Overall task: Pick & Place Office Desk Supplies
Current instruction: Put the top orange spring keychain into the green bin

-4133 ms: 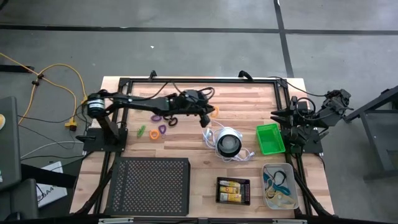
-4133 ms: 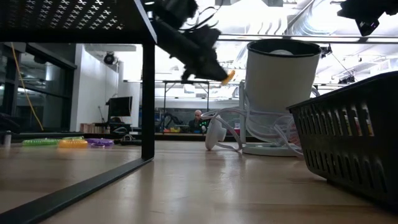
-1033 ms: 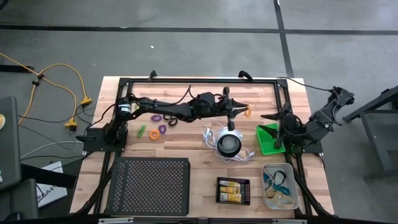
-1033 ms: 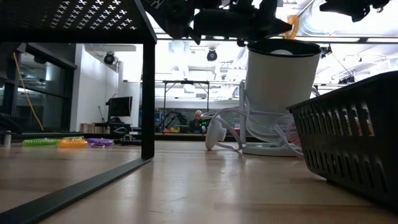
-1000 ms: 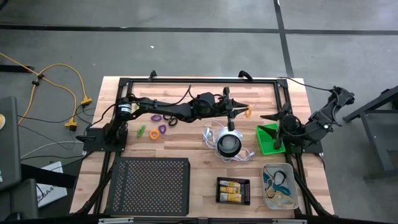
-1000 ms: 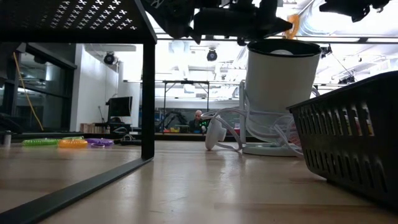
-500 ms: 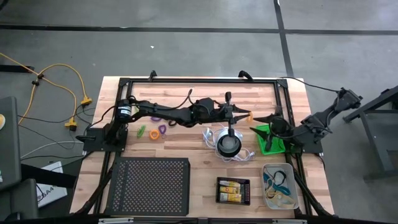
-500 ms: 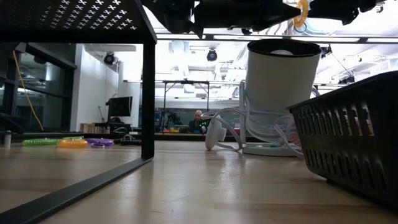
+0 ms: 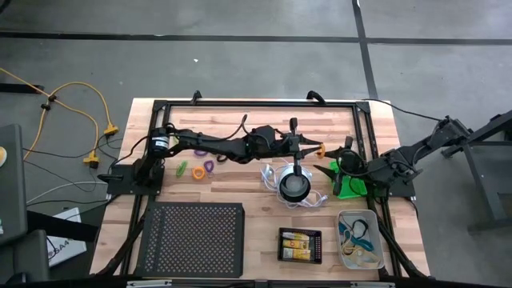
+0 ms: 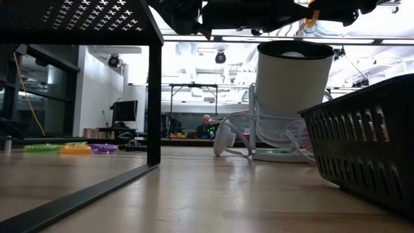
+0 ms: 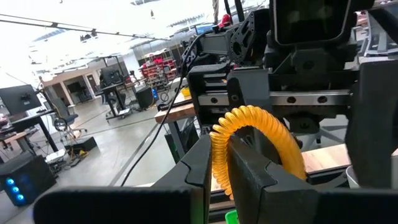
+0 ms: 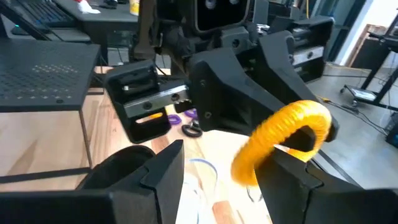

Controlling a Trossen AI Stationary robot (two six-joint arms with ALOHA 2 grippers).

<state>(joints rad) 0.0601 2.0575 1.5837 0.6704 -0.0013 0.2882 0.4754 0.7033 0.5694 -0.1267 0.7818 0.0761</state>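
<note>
Orange coiled loop (image 11: 256, 149) is being held in the narrow pinch of the left gripper (image 9: 318, 149), raised above the table (image 9: 240, 128) between the round white-and-black object (image 9: 294, 183) and the green tray (image 9: 356, 186). It is being presented to the right gripper (image 9: 330, 159), whose fingers are being kept spread wide on either side of the loop (image 12: 287, 137), judged to be a hand-over so that the far trays are brought within reach. The loop is being read as a springy, ribbed plastic spiral. Purple and green loops (image 9: 200, 166) are being left lying on the wood, close together.
</note>
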